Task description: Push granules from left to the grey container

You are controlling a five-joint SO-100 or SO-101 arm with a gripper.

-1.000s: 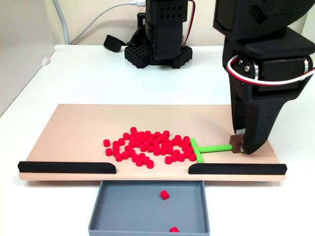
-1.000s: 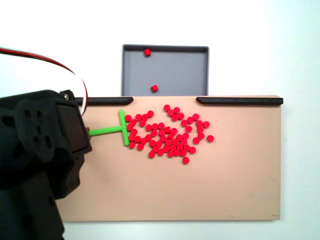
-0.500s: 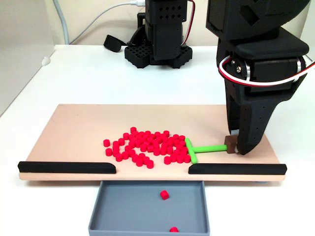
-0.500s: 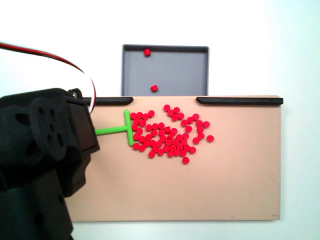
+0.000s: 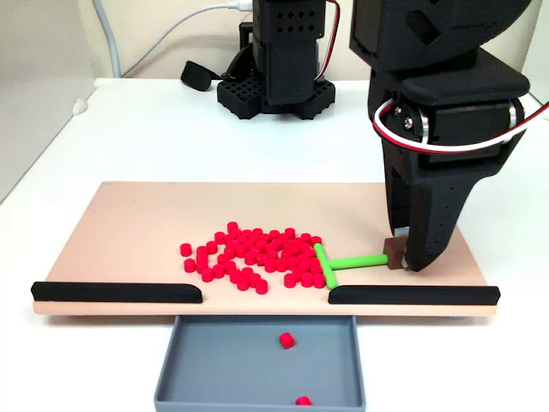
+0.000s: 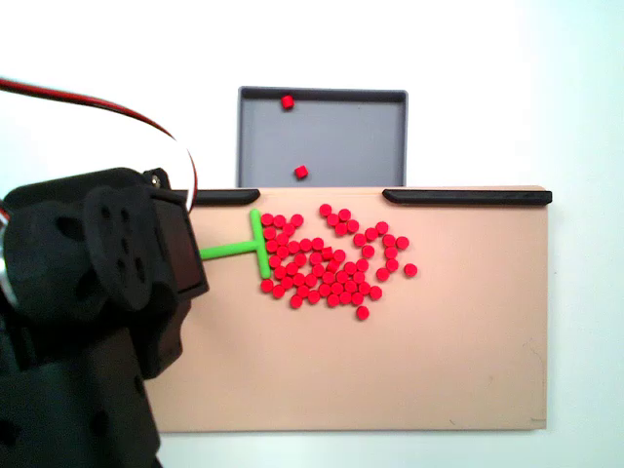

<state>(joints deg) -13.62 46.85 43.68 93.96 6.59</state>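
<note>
Both fixed views show the granules (image 5: 257, 257) (image 6: 331, 265) heaped on the tan board (image 5: 129, 223) (image 6: 390, 370), their edge touching the crossbar of a green T-tool (image 5: 330, 263) (image 6: 255, 248). The jaws (image 5: 403, 253) are clamped on a small brown block at the end of the tool's stem, reaching down onto the board. The grey tray (image 5: 232, 360) (image 6: 351, 136) sits against the board's edge at the gap between two black strips (image 5: 116, 292) (image 6: 466, 196), with two granules inside, on a white counter (image 5: 171, 137).
</note>
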